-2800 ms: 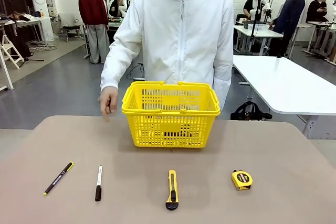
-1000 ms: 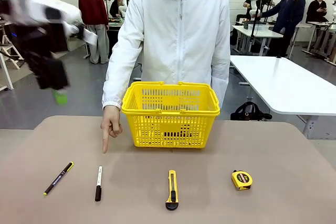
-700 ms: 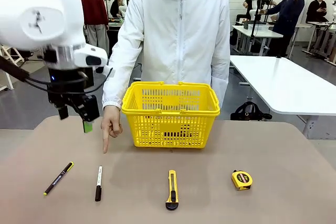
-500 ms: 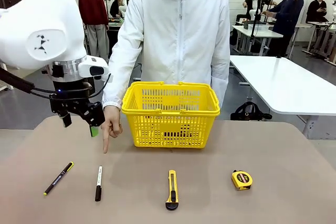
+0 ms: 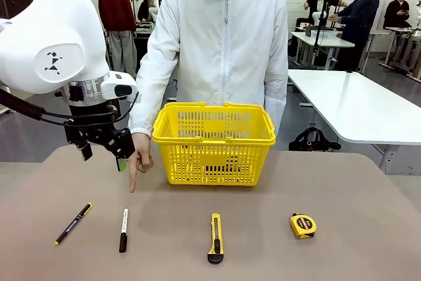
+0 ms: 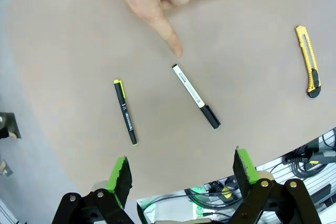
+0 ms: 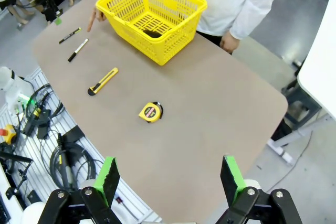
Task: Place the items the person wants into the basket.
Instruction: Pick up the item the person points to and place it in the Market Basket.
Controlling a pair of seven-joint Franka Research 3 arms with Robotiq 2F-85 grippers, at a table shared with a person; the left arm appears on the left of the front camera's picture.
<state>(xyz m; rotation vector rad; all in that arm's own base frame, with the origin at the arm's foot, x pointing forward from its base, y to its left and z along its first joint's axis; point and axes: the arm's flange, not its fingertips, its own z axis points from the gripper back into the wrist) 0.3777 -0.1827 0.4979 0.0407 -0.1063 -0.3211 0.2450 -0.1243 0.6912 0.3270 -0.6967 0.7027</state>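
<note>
Four tools lie in a spaced row along the near side of the table (image 5: pixel 276 189): a black pen (image 5: pixel 73 224) with a yellow tip, a white marker (image 5: pixel 123 229) with a black cap, a yellow knife (image 5: pixel 215 237) and a small tape measure (image 5: pixel 302 226). Set apart like this, each can be singled out and picked up without disturbing its neighbour.

The person's hand (image 5: pixel 139 160) points a forefinger down at the table. From the left wrist view the fingertip sits just beside the marker's white end, so the marker looks like the item being asked for.

The yellow basket (image 5: pixel 214 137) stands at the far side, right in front of the person, handles folded down and top open, ready to take whatever is dropped in. Both pens lie on the table, well apart from it.

The left gripper (image 5: pixel 104 157) hovers above the table close to the pointing hand, jaws spread wide with nothing between them, and its camera looks down on both pens. That suits a descent onto the marker. The right gripper (image 7: pixel 170 174) hangs high over the table's other end, jaws likewise spread and empty, out of the way.
</note>
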